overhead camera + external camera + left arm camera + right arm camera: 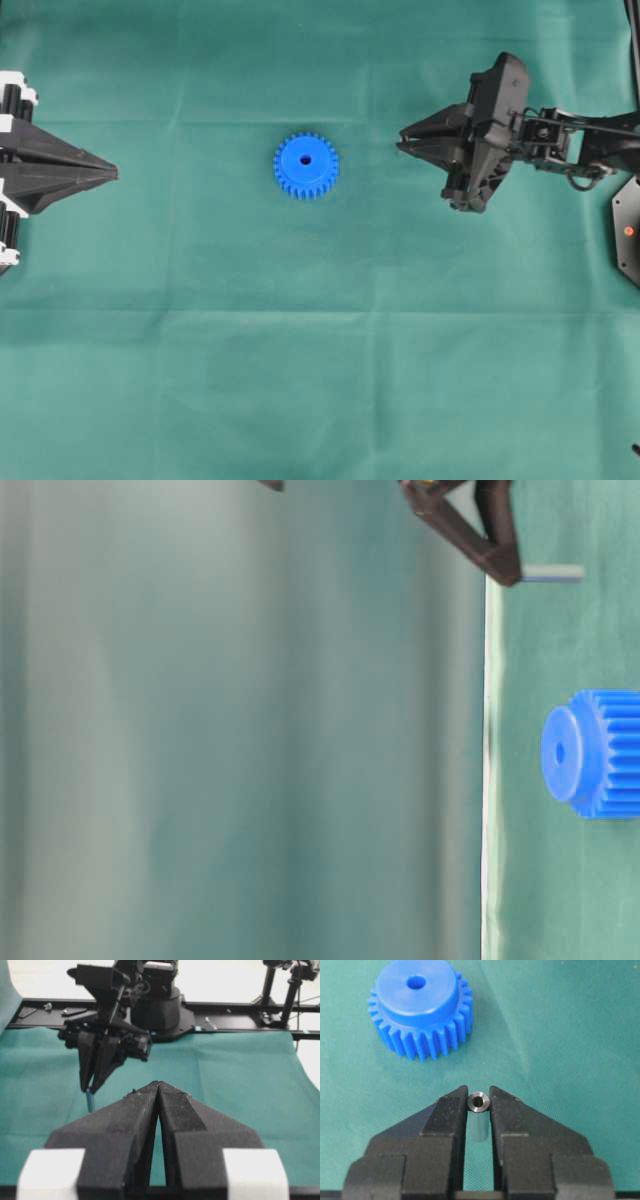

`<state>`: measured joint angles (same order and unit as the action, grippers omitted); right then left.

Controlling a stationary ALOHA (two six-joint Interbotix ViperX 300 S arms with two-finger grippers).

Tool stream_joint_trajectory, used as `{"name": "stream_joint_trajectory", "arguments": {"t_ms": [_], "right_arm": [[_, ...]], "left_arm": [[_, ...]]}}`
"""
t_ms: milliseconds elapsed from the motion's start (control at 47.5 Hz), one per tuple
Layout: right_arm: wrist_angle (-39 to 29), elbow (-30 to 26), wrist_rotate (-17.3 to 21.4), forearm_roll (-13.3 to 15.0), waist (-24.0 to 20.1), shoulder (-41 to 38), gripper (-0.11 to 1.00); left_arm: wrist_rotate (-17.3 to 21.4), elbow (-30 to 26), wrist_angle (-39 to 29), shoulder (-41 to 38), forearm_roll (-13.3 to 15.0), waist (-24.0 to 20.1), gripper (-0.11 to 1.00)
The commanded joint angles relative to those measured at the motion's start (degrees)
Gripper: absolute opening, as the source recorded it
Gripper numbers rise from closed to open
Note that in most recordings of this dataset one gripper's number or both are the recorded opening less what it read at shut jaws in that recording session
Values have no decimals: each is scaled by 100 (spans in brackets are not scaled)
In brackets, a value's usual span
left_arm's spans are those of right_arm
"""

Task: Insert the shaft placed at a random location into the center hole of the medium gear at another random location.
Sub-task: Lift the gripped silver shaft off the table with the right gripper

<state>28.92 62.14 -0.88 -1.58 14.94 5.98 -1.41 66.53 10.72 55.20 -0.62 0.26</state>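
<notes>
The medium gear (306, 165) is bright blue and lies flat on the green cloth, its center hole (416, 982) facing up. In the right wrist view the gear (417, 1005) sits ahead and to the left of my right gripper (479, 1094). This gripper is shut on the shaft (479, 1101), a small silvery pin held upright by its top end. From table level the shaft (552, 573) sticks out below the fingertip (503, 572). The right gripper (402, 143) is to the right of the gear. My left gripper (158, 1086) is shut with nothing in it, far left of the gear.
Green cloth (320, 380) covers the whole table. A black plate (628, 230) lies at the right edge. In the left wrist view a black arm base (160, 1010) and a frame rail (240, 1007) stand beyond the cloth's far edge.
</notes>
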Motion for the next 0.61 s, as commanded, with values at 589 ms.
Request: {"name": "stream_joint_trajectory", "arguments": {"t_ms": [589], "right_arm": [[-694,-299,9,-18,18,571,13]], "left_arm": [[-9,-114,26,-26,-9,9,0]]}}
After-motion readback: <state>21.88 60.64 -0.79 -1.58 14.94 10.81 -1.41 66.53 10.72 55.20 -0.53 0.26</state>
